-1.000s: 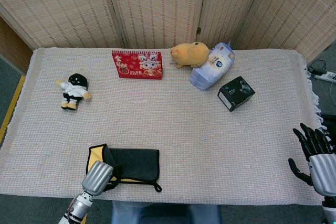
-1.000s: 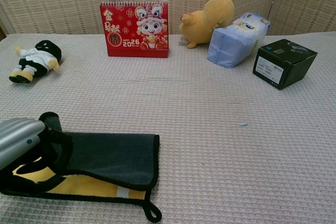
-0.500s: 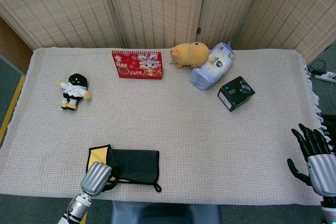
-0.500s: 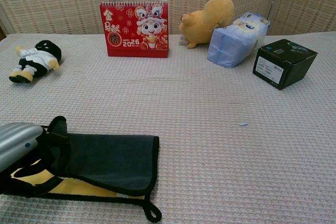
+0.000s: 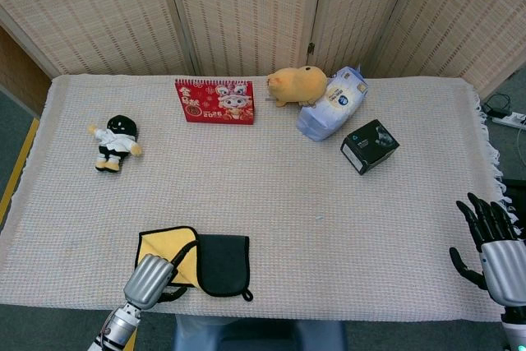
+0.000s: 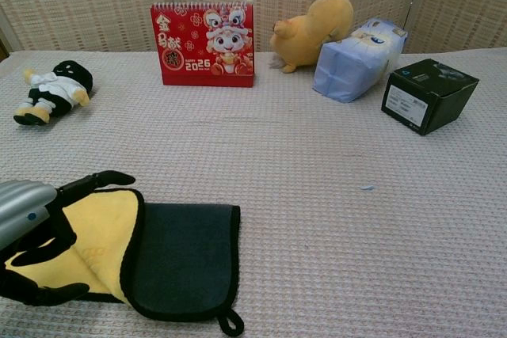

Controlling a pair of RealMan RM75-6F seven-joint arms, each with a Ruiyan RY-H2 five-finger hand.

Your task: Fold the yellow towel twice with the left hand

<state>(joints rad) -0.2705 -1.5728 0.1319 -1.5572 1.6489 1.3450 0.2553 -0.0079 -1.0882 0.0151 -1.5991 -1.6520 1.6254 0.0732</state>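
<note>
Near the table's (image 5: 271, 203) front-left corner: yellow towel (image 6: 75, 243) lying folded, dark grey backing (image 6: 186, 255) exposed on its right half, hanging loop at the front edge.

Resting on the plush yellow side, left hand (image 6: 36, 239), dark fingers spread and gripping nothing. Off the front-right corner, right hand (image 5: 493, 244), fingers apart, empty. Woven, ribbed cloth covering the table.

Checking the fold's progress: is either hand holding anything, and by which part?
The left hand rests on the towel at its yellow flap; it grips nothing. The right hand holds nothing.
</note>
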